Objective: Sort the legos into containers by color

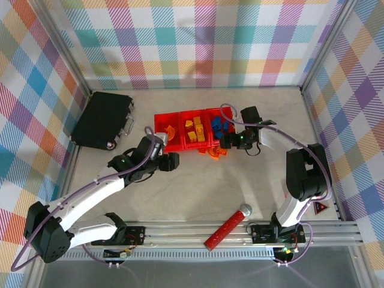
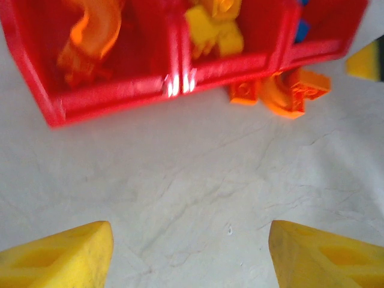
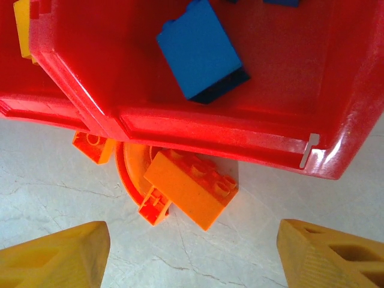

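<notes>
Three red containers [image 1: 161, 123] joined in a row sit just ahead of both sets of fingers. Orange legos [image 1: 171, 133] fill the one nearest my left fingers [image 1: 173, 161], yellow legos [image 1: 195, 129] the middle one, and blue legos [image 1: 217, 125] the one ahead of my right fingers [image 1: 227, 142].

A few more orange pieces lie loose on the tabletop [image 1: 198, 192] against the containers' near wall, directly ahead of the right fingers. From that wrist I see a flat orange brick [image 3: 192, 187] tilted over an arched piece [image 3: 127, 171], and a smaller orange brick [image 3: 93, 146] just beside them, touching the wall. From the left wrist, that cluster lies ahead and to the right of the left fingers, with bare tabletop between.

Both pairs of fingers are spread wide and hold nothing; I see marbled tabletop in each gap, with the loose orange pieces at the front edge of the right one.

Well off to the left of the left fingers lies a black case [image 1: 103, 120]. Behind both pairs, near the arm bases, lies a red cylinder [image 1: 228, 228] with a silver ball end.
</notes>
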Robot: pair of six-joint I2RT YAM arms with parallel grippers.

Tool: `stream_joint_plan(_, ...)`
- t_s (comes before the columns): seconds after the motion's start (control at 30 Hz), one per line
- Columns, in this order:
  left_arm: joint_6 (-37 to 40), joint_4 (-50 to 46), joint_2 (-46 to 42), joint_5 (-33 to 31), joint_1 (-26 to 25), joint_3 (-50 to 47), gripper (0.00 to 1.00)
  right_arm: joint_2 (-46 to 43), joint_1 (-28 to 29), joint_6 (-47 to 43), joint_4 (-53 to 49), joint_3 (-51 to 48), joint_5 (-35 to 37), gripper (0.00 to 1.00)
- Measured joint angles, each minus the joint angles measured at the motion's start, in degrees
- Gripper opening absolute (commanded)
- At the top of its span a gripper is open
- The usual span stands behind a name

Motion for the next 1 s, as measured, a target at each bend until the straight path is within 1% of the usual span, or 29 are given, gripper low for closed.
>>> stream_joint_plan(0.07, -3.7, -0.1, 1.2, 0.0, -0.2, -2.4, 0.64, 0.1, -0.1, 0.0, 0.2, 0.0, -0.3, 0.74)
stream_joint_plan(0.17, -7.3, -0.2, 5.7, 0.0, -0.2, -2.6, 0.61, 0.4, -0.1, 0.0, 0.2, 0.0, -0.7, 0.74)
stream_joint_plan(0.27, -9.5, -0.1, 9.9, -0.1, -0.2, -2.6, 0.6, 0.8, -0.2, 0.0, 0.3, 0.0, -1.0, 0.74)
stream_joint_plan(0.37, -10.8, -0.1, 15.0, -0.5, -0.2, -1.1, 0.55, 1.1, -0.3, 0.0, 0.5, 0.0, -1.3, 0.74)
stream_joint_plan(0.5, -11.6, 1.5, 22.9, -0.9, -0.1, 3.1, 0.52, 1.3, -0.6, 0.0, 0.9, 0.1, -1.7, 0.73)
stream_joint_plan(0.57, -11.6, 2.9, 26.9, -0.9, 0.1, 5.1, 0.49, 1.4, -0.8, 0.0, 0.9, 0.2, -1.8, 0.74)
stream_joint_plan(0.63, -11.8, 4.2, 30.0, -0.9, 0.8, 6.5, 0.45, 1.5, -0.9, 0.0, 0.9, 0.3, -1.9, 0.74)
stream_joint_plan(0.73, -12.0, 6.1, 34.3, -0.4, 2.0, 8.3, 0.43, 1.5, -1.2, 0.0, 0.9, 0.4, -1.9, 0.74)
stream_joint_plan(0.83, -12.2, 5.7, 35.8, 0.5, 3.4, 9.4, 0.41, 1.5, -1.6, 0.0, 1.0, 0.4, -2.3, 0.74)
stream_joint_plan(1.0, -12.0, 3.5, 37.6, 1.2, 4.2, 12.0, 0.38, 2.1, -2.0, 0.0, 1.4, 0.4, -2.9, 0.74)
